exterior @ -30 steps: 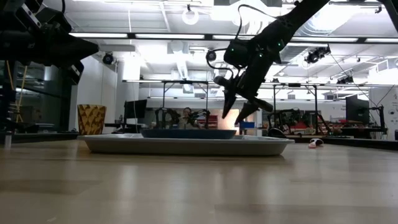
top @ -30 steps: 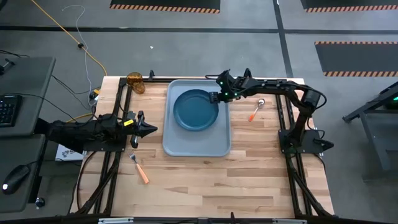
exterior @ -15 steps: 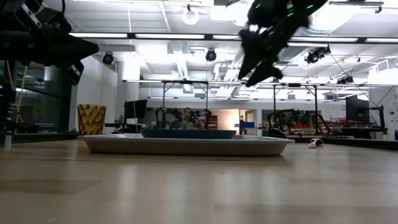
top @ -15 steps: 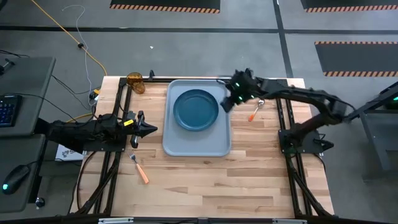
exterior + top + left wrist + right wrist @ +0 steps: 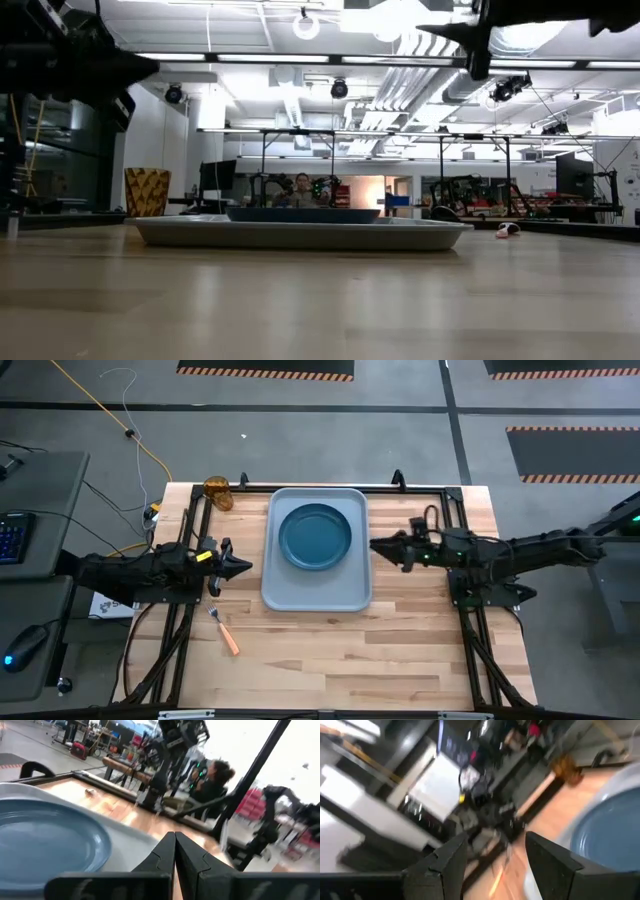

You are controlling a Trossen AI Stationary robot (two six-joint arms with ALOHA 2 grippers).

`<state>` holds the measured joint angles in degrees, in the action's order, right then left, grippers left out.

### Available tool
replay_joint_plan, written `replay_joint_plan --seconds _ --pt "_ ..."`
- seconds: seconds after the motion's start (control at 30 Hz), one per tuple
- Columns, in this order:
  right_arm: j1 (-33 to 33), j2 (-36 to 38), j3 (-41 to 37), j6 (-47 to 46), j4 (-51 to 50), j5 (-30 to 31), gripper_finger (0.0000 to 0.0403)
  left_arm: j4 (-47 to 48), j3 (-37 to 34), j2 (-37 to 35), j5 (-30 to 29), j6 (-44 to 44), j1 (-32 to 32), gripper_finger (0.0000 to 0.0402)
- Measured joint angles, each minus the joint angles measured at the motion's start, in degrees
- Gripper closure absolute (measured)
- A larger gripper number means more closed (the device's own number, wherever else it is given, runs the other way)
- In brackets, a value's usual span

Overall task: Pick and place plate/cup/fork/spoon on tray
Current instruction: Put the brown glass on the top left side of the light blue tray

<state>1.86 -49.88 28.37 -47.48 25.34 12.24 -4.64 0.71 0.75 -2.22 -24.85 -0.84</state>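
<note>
With the plate (image 5: 315, 536) already seated on the tray (image 5: 316, 595), the fork (image 5: 223, 630) lies left of and nearer than the tray, tines pointing up-left away from it, long axis diagonal. It is judged light, stiff and thin; the orange handle should be pinched. The left gripper (image 5: 244, 567) is shut; the right gripper (image 5: 378, 547) is spread, empty.

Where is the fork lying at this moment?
In the high view the fork lies on the bare wooden table, left of the tray's near corner and just in front of the left gripper.
</note>
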Motion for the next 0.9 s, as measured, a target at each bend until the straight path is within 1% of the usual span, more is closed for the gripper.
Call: replay_joint_plan --seconds 0.07,0.17,0.2,0.23,0.27,0.3,0.33,0.43,0.47,0.53,0.63,0.7,0.77,0.87,0.9 --pt "0.6 0.5 0.0 0.2 0.2 3.2 0.0210 -3.0 0.0 0.0 0.0 -2.4 0.0 0.0402" --pt "0.6 0.4 0.8 1.3 0.1 5.3 0.0210 -7.1 0.0 0.0 -1.0 -5.8 0.0 0.0401" --pt "0.4 0.2 1.1 1.4 0.4 5.9 0.0210 -9.1 0.0 0.0 -3.1 -6.3 0.0 0.0402" --pt "0.4 0.0 1.3 1.4 0.4 6.4 0.0210 -11.3 0.0 0.2 -6.8 -8.0 0.1 0.0401" --pt "0.4 0.0 1.4 1.4 0.2 7.1 0.0210 -12.7 0.3 0.6 -11.8 -10.6 0.4 0.0398" --pt "0.3 0.0 1.5 1.4 0.1 7.4 0.0210 -12.7 0.9 1.1 -16.0 -12.7 1.1 0.0392" --pt "0.1 0.0 1.6 1.4 0.1 7.7 0.0210 -12.1 2.0 1.7 -18.3 -13.4 1.9 0.0383" --pt "-0.9 0.0 1.6 1.5 0.2 7.9 0.0210 -9.1 7.9 5.0 -20.3 -13.6 5.6 0.0338" --pt "-1.3 0.0 1.6 1.6 0.2 7.9 0.0210 -5.9 10.8 6.9 -21.2 -13.6 7.3 0.0320" --pt "-2.2 0.0 1.6 2.7 0.1 7.3 0.0210 3.7 17.8 11.2 -22.4 -13.0 11.1 0.0281" --pt "-3.5 0.0 1.6 2.9 -0.1 5.6 0.0210 20.1 30.5 19.8 -21.8 -10.8 18.0 0.0230" --pt "-4.2 0.0 1.6 2.9 -0.2 3.6 0.0210 30.9 38.2 27.4 -19.3 -8.1 23.5 0.0206" --pt "-4.6 0.0 1.6 2.9 -0.7 1.2 0.0210 39.5 44.8 35.5 -15.7 -4.6 29.6 0.0191" --pt "-4.9 0.0 1.6 2.9 -1.1 -2.3 0.0210 50.1 52.0 47.6 -10.9 0.6 40.0 0.0181" --pt "-4.9 0.0 1.6 2.9 -1.3 -3.3 0.0210 52.8 53.9 51.7 -8.4 1.8 43.5 0.0180"
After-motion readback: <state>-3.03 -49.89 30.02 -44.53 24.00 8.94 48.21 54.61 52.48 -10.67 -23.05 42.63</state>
